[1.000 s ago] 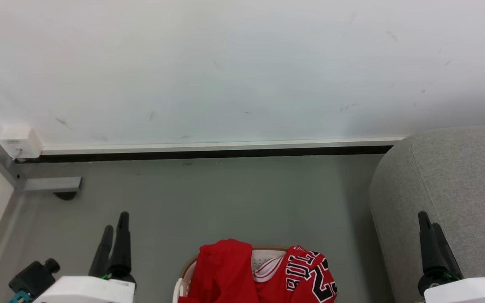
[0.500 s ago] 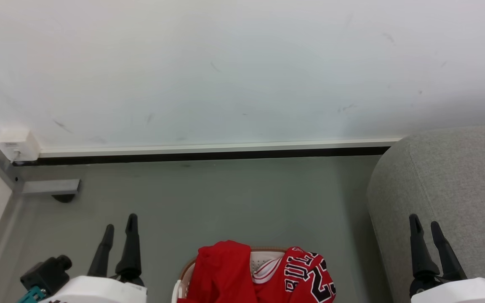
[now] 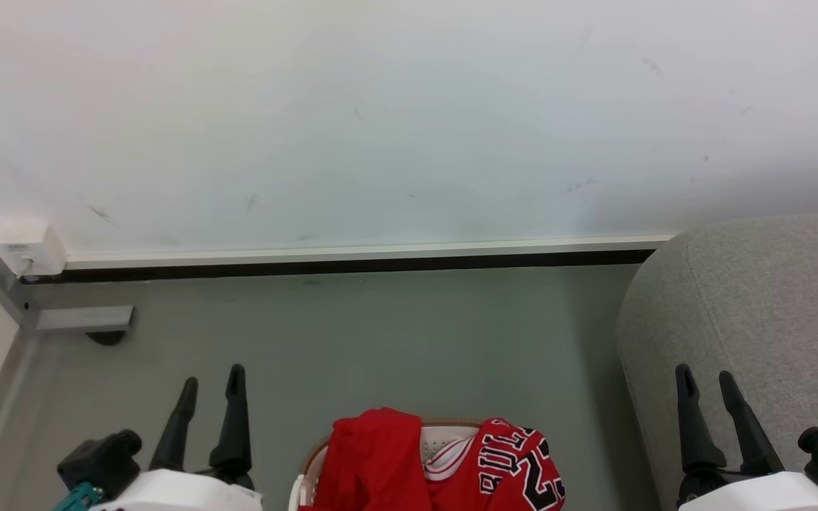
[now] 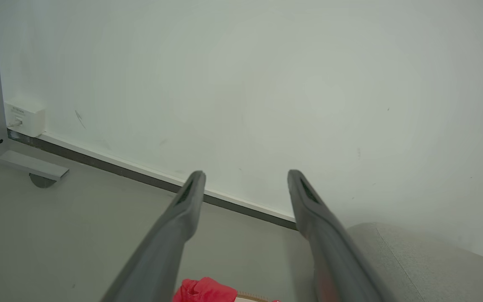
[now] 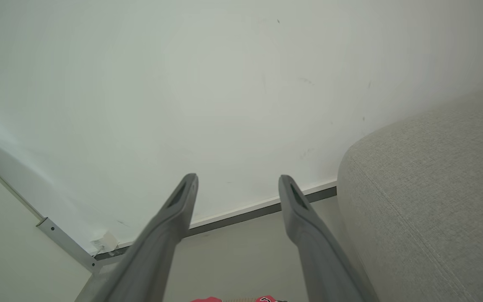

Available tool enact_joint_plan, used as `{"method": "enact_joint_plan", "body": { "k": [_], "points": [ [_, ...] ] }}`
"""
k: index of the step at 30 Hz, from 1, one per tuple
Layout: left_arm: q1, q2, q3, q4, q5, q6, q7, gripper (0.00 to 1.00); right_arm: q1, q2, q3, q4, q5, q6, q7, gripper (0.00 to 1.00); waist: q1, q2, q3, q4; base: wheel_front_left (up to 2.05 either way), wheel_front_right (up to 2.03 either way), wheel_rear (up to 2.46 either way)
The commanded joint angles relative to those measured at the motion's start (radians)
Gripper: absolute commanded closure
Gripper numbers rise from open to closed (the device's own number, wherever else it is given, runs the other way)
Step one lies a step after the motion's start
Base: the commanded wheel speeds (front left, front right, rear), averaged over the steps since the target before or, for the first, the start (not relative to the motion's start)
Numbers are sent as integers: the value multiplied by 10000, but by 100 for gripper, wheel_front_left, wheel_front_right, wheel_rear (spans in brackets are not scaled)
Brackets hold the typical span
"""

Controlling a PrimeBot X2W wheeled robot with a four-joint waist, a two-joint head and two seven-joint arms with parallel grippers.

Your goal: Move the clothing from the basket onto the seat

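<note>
Firstly, found left gripper (image 3: 214, 377) at lower left of head view, fingers spread apart, nothing held, poised above grey floor (image 3: 395, 333). Confirmed through left wrist view: two dark fingers (image 4: 183, 209) parted by a plain gap, pale wall (image 4: 266, 84) beyond.

Likewise found right gripper (image 3: 702, 373) at lower right, fingers spread, nothing held, set before flank of seat (image 3: 764, 305) as seen from head. Saw no contact with fabric.

Noted clothing (image 3: 380, 458) at bottom centre between both grippers, well apart from either, heaped in basket (image 3: 443, 434) and hiding much of its rim. Recorded plain red garment on robot's left side of heap, white-trimmed band at middle, and jersey (image 3: 522, 472) with black-and-white lettering on robot's right side.

Observed upper part of basket: cream perforated inner wall, brown rim band, white handle (image 3: 300, 490) at its left.

Located seat to right of basket, apart from it, grey woven, with rounded corner.

Logged white skirting strip (image 3: 352, 250) over dark gap along wall foot, small white box (image 3: 29, 245) at left corner, and grey metal foot (image 3: 82, 318) on floor just below it.
</note>
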Motion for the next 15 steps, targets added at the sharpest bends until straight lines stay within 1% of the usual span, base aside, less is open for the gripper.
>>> {"method": "enact_joint_plan", "body": {
  "k": [1,15],
  "points": [
    [-33,129,-24,-114,396,36,-128,0,-128,6,25,-13,-334,-12,-104,0,0,0,-3,-6,0,0,0],
    [33,149,-140,-268,1706,136,-460,0,-163,46,221,19,-1489,-14,-437,0,0,0,64,-99,0,0,0]
  ]
}}
